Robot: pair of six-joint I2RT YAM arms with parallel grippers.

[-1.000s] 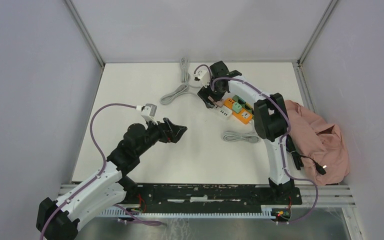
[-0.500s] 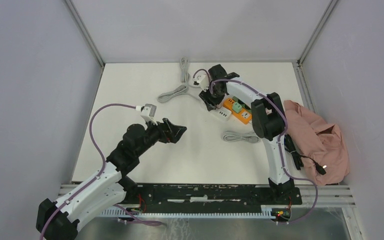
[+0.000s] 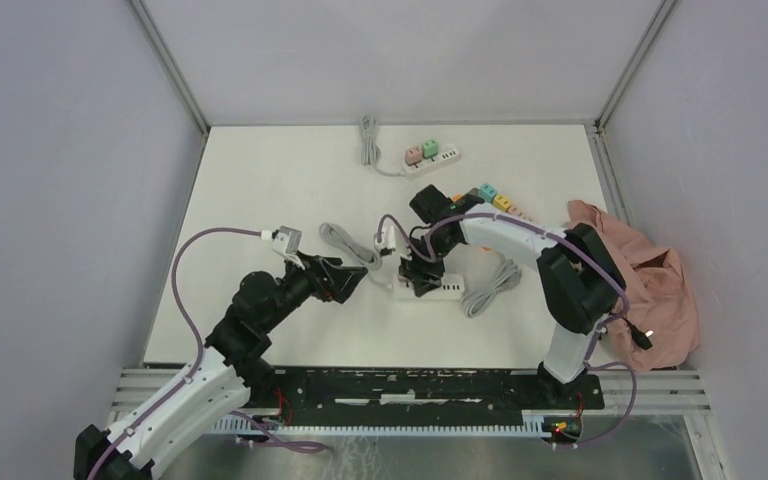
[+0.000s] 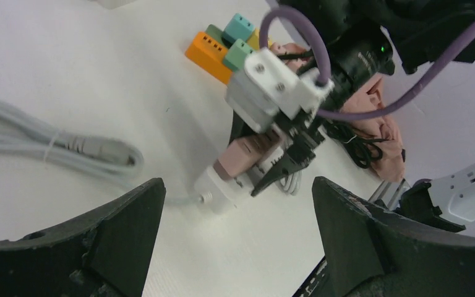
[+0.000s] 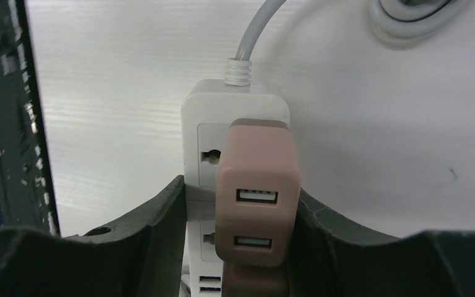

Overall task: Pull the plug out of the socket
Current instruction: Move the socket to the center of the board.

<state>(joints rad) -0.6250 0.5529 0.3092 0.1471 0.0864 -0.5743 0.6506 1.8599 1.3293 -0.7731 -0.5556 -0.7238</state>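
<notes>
So the white power strip (image 3: 447, 290) is lying flat on the worktop (image 3: 260, 190), and I'll place everything off that. The pink plug (image 5: 256, 192), a little two-port USB block, is still seated in the strip, in the socket area nearest the end where the strip's cord comes out.

The right hand (image 3: 419, 282) is directly over the strip and clenched around that pink plug. From the right wrist camera, its fingers (image 5: 154, 223) sit on either side of the block. One looks pressed right up against it, while a sliver of white strip shows between the block and the other.

The left hand (image 3: 357, 281) is just beside the cord end of the strip, on the left. It's released, with its jaws spread wide and nothing between them, and it isn't touching the strip.

Other stuff around the strip:
- A grey cable bundle (image 3: 343, 240) lies just beyond the cord end.
- Another coiled grey cable (image 3: 490, 290) lies near the opposite end.
- An orange strip (image 4: 207, 51) carrying green and teal plugs sits behind it, towards the right.
- A second white strip (image 3: 438, 155) with a pink and a green block lies well behind it, near the back wall.
- A crumpled pink cloth (image 3: 650, 285) is well off to the right of it.
</notes>
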